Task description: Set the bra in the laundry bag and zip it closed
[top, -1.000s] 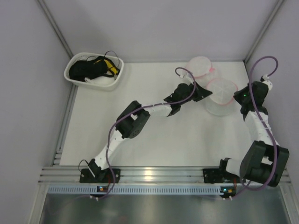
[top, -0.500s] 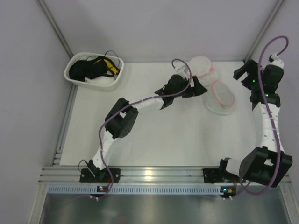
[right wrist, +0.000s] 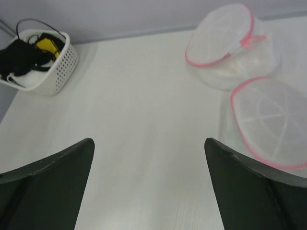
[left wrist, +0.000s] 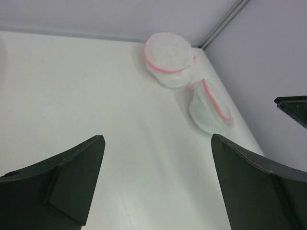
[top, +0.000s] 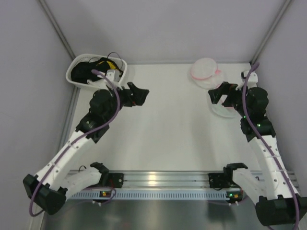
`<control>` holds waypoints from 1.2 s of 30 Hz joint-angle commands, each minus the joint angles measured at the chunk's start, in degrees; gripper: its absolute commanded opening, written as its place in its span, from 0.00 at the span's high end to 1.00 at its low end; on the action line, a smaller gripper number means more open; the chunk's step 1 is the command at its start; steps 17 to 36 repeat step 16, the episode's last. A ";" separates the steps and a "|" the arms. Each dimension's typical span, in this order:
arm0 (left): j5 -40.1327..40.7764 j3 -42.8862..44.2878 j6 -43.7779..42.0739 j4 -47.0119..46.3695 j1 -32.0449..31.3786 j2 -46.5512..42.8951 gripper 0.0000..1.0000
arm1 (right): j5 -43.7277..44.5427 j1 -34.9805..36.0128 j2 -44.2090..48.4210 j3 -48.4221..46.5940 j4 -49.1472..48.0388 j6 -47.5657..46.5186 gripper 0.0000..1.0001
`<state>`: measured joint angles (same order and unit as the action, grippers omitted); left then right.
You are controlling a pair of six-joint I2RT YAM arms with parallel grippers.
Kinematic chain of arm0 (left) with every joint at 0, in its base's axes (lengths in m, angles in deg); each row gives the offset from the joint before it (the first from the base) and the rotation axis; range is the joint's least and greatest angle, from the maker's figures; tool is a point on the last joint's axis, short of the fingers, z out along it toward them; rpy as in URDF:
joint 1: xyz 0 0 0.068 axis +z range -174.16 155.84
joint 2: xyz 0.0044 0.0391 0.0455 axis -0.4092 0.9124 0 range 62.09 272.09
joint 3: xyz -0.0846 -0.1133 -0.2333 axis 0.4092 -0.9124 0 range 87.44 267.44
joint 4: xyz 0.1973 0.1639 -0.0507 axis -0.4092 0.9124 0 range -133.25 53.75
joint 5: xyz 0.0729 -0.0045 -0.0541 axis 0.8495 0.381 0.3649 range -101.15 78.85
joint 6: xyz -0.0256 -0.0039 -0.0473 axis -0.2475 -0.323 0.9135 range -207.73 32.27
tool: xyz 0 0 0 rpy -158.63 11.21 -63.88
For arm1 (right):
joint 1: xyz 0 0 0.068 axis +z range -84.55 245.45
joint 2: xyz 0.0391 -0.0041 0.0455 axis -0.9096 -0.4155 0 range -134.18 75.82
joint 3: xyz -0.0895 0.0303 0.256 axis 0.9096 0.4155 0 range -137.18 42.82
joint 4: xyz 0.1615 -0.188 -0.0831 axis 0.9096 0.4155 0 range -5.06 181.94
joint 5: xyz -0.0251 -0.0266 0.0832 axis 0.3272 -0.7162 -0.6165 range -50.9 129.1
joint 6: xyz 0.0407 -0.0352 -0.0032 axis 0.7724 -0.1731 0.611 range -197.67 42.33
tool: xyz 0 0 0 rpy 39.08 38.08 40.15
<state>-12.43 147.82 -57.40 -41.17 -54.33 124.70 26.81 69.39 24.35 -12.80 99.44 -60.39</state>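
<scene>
Both arms have let go of the laundry bag [right wrist: 266, 122]. A second ago the two tools were clamped on it from either side at the far right of the counter [top: 172, 129]. Now the left tool [top: 139, 94] has swung away to the far left and hangs just beside the white basket [right wrist: 60, 64] that holds the black tangle [right wrist: 19, 52]. Its jaws are spread wide with nothing between them. The right tool [top: 216, 93] has drawn back a little and hovers over the bag, also gaping and empty.

The bag has dropped from the lifted, face-up pose it had while held, and rests on the counter, somewhat tilted, just near of a second mesh pouch [top: 205, 70]. Its pink zipper ring runs round the rim, but we cannot tell whether it is fully closed.

We cannot pick out the bra. The mesh is too cloudy to show what is inside, and a white patch under the tangle is too hidden to name. We judge the release as either the finish or a pause before fetching the bra.
</scene>
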 commanded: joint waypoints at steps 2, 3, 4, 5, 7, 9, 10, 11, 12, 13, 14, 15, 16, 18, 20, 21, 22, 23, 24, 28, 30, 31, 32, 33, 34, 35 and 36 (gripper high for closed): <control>6.19 -13.95 -4.84 9.95 -0.41 -15.12 0.02 | -0.89 1.94 7.06 11.46 -8.17 0.56 0.01; 7.24 -18.85 -4.32 9.95 -0.33 -21.33 0.02 | -0.89 2.12 8.03 13.32 -10.18 1.09 0.01; 8.21 -20.90 -3.96 10.39 -0.41 -24.26 0.02 | -1.15 2.21 9.00 15.08 -10.80 1.27 0.01; 9.53 -22.48 -3.44 11.26 -0.41 -26.81 0.02 | -1.67 2.29 9.97 18.23 -11.77 1.44 0.00; 10.59 -25.22 -2.64 13.63 -0.32 -32.53 0.02 | -2.29 2.56 13.13 21.15 -14.05 1.88 0.01; 11.47 -26.10 -0.98 14.61 -0.41 -35.61 0.02 | -2.29 2.56 14.80 22.83 -16.26 2.58 0.01; 11.47 -26.19 -0.80 14.70 -0.33 -36.15 0.02 | -2.38 2.56 14.81 22.74 -15.65 2.59 0.01; 11.73 -26.10 -0.62 14.87 -0.41 -36.50 0.02 | -2.47 2.47 14.64 21.96 -15.21 2.67 0.01; 12.17 -25.93 -0.36 15.05 -0.41 -36.77 0.02 | -2.47 2.56 14.20 21.43 -14.68 2.33 0.01; 12.79 -25.84 -0.36 15.57 -0.33 -36.60 0.02 | -2.38 2.47 13.85 21.08 -14.68 2.23 0.01; 12.88 -25.75 -0.44 15.67 -0.41 -36.59 0.02 | -2.21 2.56 13.67 20.64 -13.11 2.23 0.01; 12.88 -25.66 -0.53 15.75 -0.33 -36.25 0.02 | -2.21 2.56 13.58 20.46 -12.92 2.15 0.00; 12.79 -25.49 -0.44 15.67 -0.41 -36.24 0.02 | -1.95 2.56 13.76 20.28 -12.83 2.32 0.01; 12.79 -25.49 -0.44 15.67 -0.41 -36.24 0.02 | -1.95 2.56 13.76 20.28 -12.83 2.32 0.01; 12.79 -25.49 -0.44 15.67 -0.41 -36.24 0.02 | -1.95 2.56 13.76 20.28 -12.83 2.32 0.01; 12.79 -25.49 -0.44 15.67 -0.41 -36.24 0.02 | -1.95 2.56 13.76 20.28 -12.83 2.32 0.01; 12.79 -25.49 -0.44 15.67 -0.41 -36.24 0.02 | -1.95 2.56 13.76 20.28 -12.83 2.32 0.01; 12.79 -25.49 -0.44 15.67 -0.41 -36.24 0.02 | -1.95 2.56 13.76 20.28 -12.83 2.32 0.01; 12.79 -25.49 -0.44 15.67 -0.41 -36.24 0.02 | -1.95 2.56 13.76 20.28 -12.83 2.32 0.01; 12.79 -25.49 -0.44 15.67 -0.41 -36.24 0.02 | -1.95 2.56 13.76 20.28 -12.83 2.32 0.01; 12.79 -25.49 -0.44 15.67 -0.41 -36.24 0.02 | -1.95 2.56 13.76 20.28 -12.83 2.32 0.01; 12.79 -25.49 -0.44 15.67 -0.41 -36.24 0.02 | -1.95 2.56 13.76 20.28 -12.83 2.32 0.01; 12.79 -25.49 -0.44 15.67 -0.41 -36.24 0.02 | -1.95 2.56 13.76 20.28 -12.83 2.32 0.01; 12.79 -25.49 -0.44 15.67 -0.41 -36.24 0.02 | -1.95 2.56 13.76 20.28 -12.83 2.32 0.01; 12.79 -25.49 -0.44 15.67 -0.41 -36.24 0.02 | -1.95 2.56 13.76 20.28 -12.83 2.32 0.01; 12.79 -25.49 -0.44 15.67 -0.41 -36.24 0.02 | -1.95 2.56 13.76 20.28 -12.83 2.32 0.01; 12.79 -25.49 -0.44 15.67 -0.41 -36.24 0.02 | -1.95 2.56 13.76 20.28 -12.83 2.32 0.01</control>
